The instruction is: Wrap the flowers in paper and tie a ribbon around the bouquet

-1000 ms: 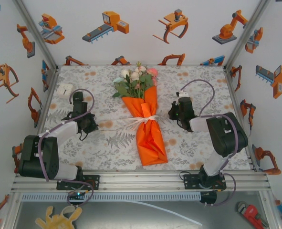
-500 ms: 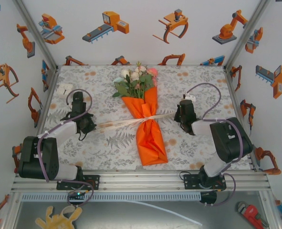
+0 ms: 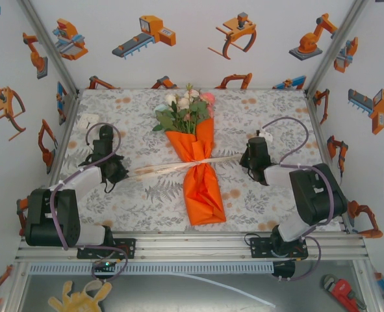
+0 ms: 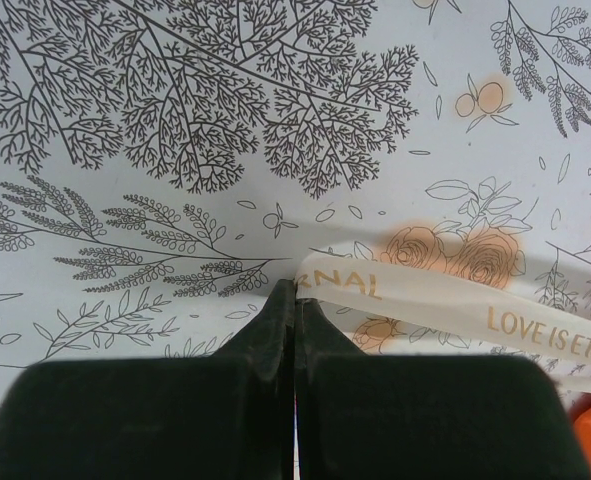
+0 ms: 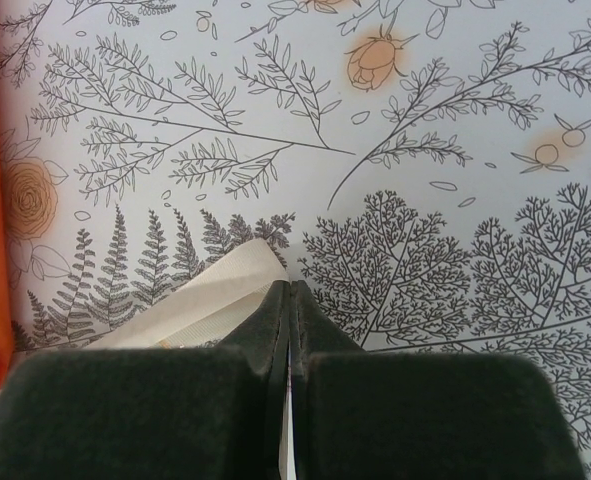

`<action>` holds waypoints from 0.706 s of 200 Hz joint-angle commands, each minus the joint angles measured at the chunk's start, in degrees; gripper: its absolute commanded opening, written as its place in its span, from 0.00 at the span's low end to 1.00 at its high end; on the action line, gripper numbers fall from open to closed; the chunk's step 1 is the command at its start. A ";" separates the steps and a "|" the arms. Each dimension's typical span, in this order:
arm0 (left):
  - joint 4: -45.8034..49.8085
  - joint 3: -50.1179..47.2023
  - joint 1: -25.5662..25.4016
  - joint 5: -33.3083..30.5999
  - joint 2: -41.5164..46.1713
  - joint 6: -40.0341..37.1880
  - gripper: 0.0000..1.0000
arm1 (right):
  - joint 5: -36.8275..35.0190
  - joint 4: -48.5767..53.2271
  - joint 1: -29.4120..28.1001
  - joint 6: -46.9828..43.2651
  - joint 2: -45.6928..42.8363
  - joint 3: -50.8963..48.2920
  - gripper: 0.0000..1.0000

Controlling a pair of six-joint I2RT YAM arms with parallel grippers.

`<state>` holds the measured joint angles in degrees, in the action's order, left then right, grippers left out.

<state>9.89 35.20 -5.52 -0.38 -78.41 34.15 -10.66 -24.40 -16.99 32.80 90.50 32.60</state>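
Bright, even, diffuse light falls from overhead. In the top view the white walls (image 3: 192,65) look nearly washed out. The worktop (image 3: 263,110) carries only faint, soft-edged shadows, and the orange paper (image 3: 201,188) is strongly saturated, without glare. Wide-angle distortion splays the frame rails (image 3: 49,49) toward 11 and 1 o'clock. In both wrist views the worktop's print is sharp, while the left hand (image 4: 293,292) and right hand (image 5: 289,292) at 6 o'clock are dark, underexposed and blurred. The ribbon (image 4: 445,300) softens toward 4 o'clock.
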 commanded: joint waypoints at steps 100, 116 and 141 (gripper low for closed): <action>3.26 -5.53 -3.52 -13.08 38.37 -6.77 0.67 | -8.52 17.82 5.73 -10.63 -32.36 -1.49 0.51; 0.37 -11.76 -3.52 -21.96 47.14 -10.04 0.75 | -16.95 14.79 10.57 -11.45 -32.14 -4.80 0.55; -4.34 -19.87 -3.14 -32.34 53.51 -15.77 0.90 | -19.70 6.08 16.15 -15.08 -25.37 -8.46 0.64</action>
<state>8.51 21.67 -8.97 -18.52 -27.64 25.06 -21.54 -13.50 -4.43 22.63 59.22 27.66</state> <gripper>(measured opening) 0.843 0.620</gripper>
